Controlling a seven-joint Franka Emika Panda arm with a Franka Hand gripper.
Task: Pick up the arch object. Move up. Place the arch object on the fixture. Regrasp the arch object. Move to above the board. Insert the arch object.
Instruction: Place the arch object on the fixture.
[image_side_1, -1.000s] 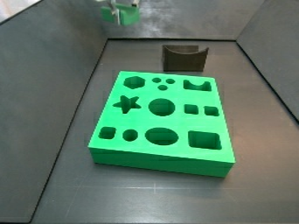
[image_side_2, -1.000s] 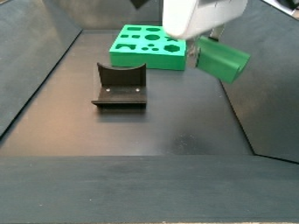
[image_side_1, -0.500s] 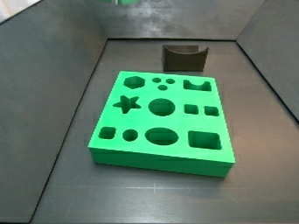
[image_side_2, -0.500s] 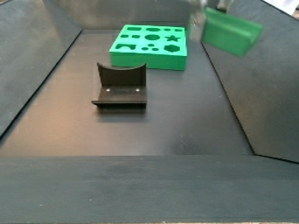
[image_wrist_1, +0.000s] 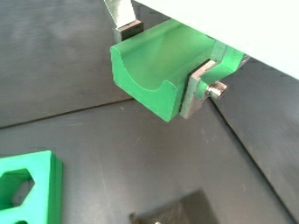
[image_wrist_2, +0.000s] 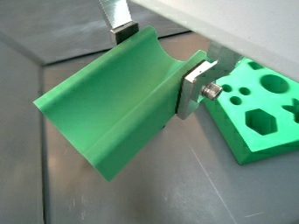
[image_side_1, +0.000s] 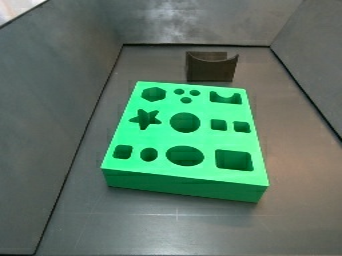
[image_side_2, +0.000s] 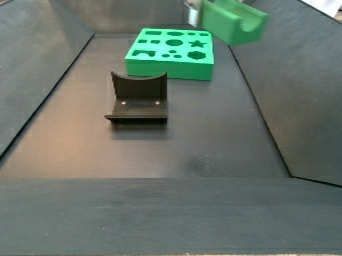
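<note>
Desk: dark grey floor (image_side_2: 174, 150) with grey walls, seen in both side views.
Tool (image_wrist_1: 167, 63): clamped on the arch, silver fingers (image_wrist_1: 200, 86) pressed to its two sides; raised off the desk.
Arch (image_wrist_1: 158, 70): held in the tool, notch facing up; seen high up in a side view (image_side_2: 233, 20).
Board (image_side_1: 185, 136): flat on the desk, below the tool; a corner is seen in both wrist views (image_wrist_2: 263, 103).
Fixture (image_side_2: 136, 99): standing on the desk, well apart from the tool, near the board.

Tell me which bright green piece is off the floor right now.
The small bright green arch block, clamped in the gripper; the big flat green board with cut-outs lies on the floor.
</note>
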